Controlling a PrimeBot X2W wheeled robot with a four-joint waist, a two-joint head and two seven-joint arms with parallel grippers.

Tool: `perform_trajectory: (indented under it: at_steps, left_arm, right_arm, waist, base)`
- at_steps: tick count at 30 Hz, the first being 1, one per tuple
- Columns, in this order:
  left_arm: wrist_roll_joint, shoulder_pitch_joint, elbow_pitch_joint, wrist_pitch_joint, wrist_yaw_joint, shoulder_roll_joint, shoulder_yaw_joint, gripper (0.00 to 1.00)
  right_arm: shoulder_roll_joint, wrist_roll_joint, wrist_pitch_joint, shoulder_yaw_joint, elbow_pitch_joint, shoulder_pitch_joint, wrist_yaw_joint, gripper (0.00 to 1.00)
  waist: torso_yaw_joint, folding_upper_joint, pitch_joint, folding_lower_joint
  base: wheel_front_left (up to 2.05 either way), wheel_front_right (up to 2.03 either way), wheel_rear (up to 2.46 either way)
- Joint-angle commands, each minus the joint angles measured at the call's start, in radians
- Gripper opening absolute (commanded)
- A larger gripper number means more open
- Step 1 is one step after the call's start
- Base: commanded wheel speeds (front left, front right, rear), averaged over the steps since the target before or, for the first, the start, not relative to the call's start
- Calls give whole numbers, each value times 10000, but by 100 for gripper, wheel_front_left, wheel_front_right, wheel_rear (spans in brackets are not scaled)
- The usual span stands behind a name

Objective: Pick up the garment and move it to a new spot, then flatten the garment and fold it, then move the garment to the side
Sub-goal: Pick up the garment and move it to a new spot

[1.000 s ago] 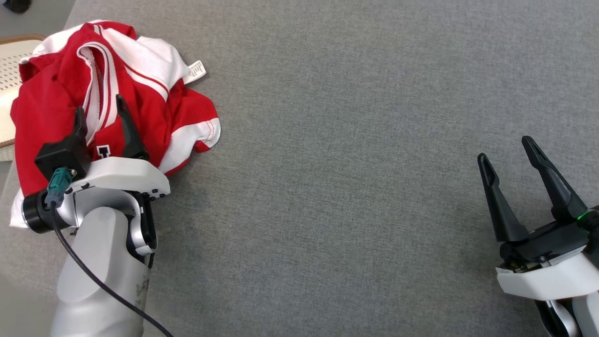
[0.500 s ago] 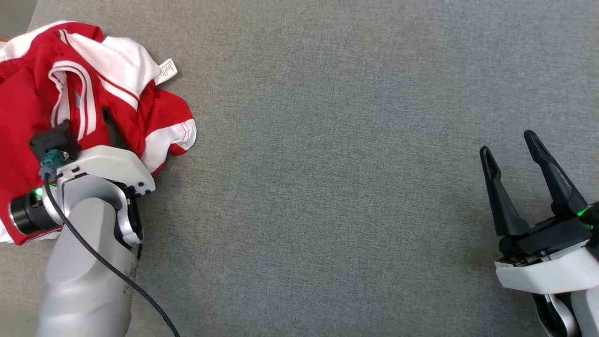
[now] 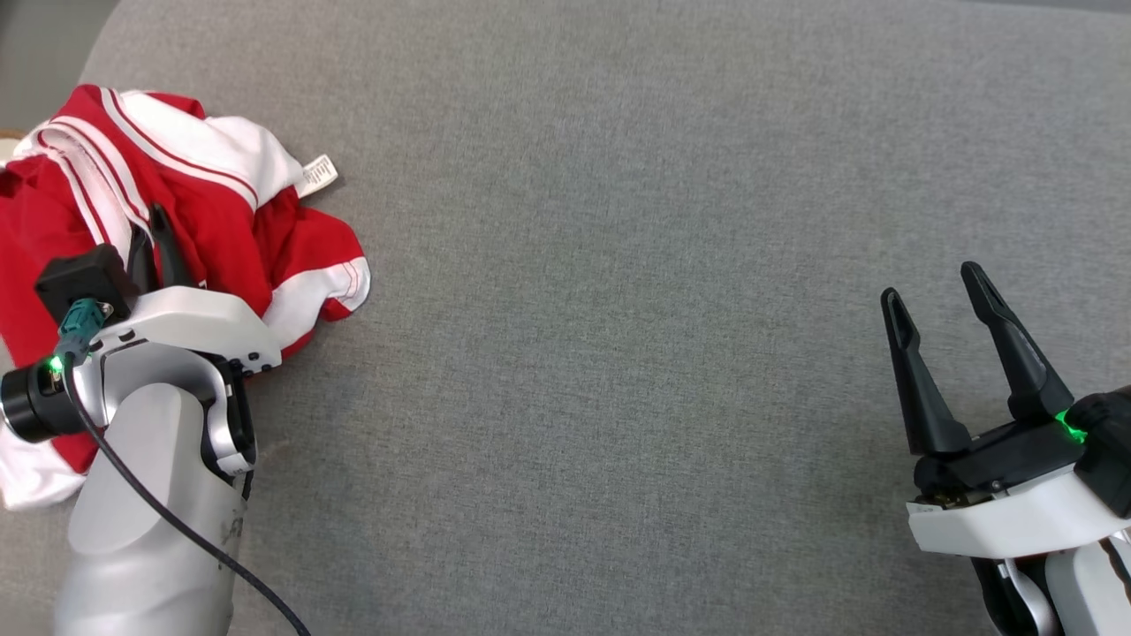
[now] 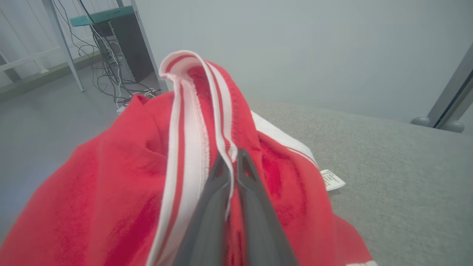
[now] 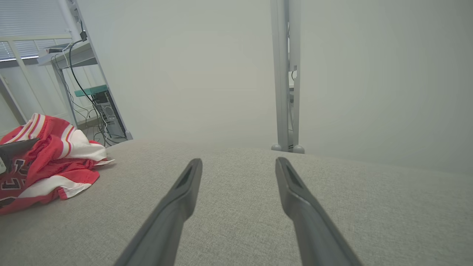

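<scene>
Garment (image 3: 221, 203), red with white stripes, lies crumpled at the far left end of the grey counter (image 3: 618, 265), a white label (image 3: 320, 174) poking out at its right edge. The left hand (image 3: 148, 225) is over the garment's near side, fingers pressed together and pinching a white-striped fold of it. Well to the garment's right, the right hand (image 3: 929, 283) hangs above the counter with its fingers spread wide.

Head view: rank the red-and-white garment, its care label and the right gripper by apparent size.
1. Red-and-white garment: largest.
2. Right gripper: smaller, though it sits nearer the camera, which flatters it.
3. Care label: by far the smallest.
</scene>
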Motion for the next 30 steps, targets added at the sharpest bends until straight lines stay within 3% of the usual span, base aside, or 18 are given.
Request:
perform_trajectory:
  at_steps: [1,11,19,30]
  left_arm:
    - [16,73,-267,-83,-72,87,-14,0]
    - [289,1069,-3470,387,-380,516,-547,0]
    - [164,1613,-5870,799,-739,652,-901,0]
    - [184,1083,-6742,1317,-1153,671,-1546,0]
  right_arm:
    - [26,38,-24,-30,64,80,1,100]
    - [691,77,-24,-10,378,119,1,100]
    - [1139,65,-23,38,533,98,1,100]
    - [1526,146,-22,-11,632,-132,1,100]
  waist:
    - [-75,0,-257,-1]
    - [-944,0,-1745,-1]
    - [-1994,0,-2232,-1]
    - [-4172,0,-2305,-1]
  base:
    - [0,0,0]
    - [0,0,0]
    - [0,0,0]
    - [0,0,0]
